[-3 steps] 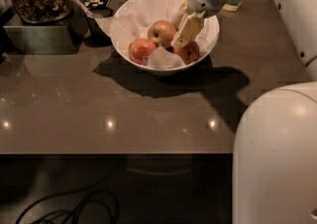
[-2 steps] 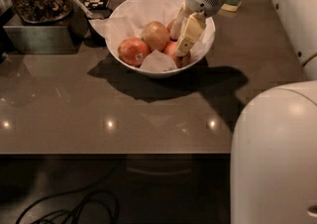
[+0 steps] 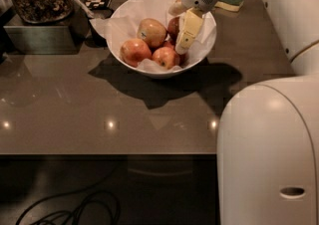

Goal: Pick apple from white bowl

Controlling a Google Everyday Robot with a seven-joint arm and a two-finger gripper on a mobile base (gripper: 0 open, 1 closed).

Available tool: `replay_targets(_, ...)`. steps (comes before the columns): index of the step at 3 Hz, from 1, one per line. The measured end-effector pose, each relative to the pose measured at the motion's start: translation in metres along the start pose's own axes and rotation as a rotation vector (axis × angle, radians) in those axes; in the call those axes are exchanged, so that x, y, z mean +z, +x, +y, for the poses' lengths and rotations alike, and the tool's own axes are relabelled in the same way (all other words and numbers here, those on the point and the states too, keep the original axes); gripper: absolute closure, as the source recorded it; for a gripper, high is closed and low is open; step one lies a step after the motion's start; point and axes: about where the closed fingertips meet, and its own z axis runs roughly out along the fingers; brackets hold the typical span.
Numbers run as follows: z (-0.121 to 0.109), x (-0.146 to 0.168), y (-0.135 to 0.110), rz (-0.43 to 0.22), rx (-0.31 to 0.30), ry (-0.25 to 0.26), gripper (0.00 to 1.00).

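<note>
Red apple (image 3: pixel 173 25) in the white bowl (image 3: pixel 144 69) lies just beside the end effector (image 3: pixel 183 40), gripper open.

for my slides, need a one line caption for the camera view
Robot gripper down inside a paper-lined white bowl of apples on a brown table.

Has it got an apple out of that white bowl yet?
Reaching looks done: the gripper is inside the white bowl, at its right side. In hand: it is lowered among the apples, beside a dark red apple. Left: gripping and lifting one out; all visible apples lie in the bowl.
</note>
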Motion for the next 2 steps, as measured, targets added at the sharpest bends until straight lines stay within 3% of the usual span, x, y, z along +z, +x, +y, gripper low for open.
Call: replay_targets(2, -0.0087, -0.0090, -0.0029, 0.014, 0.004, 0.037, 0.00)
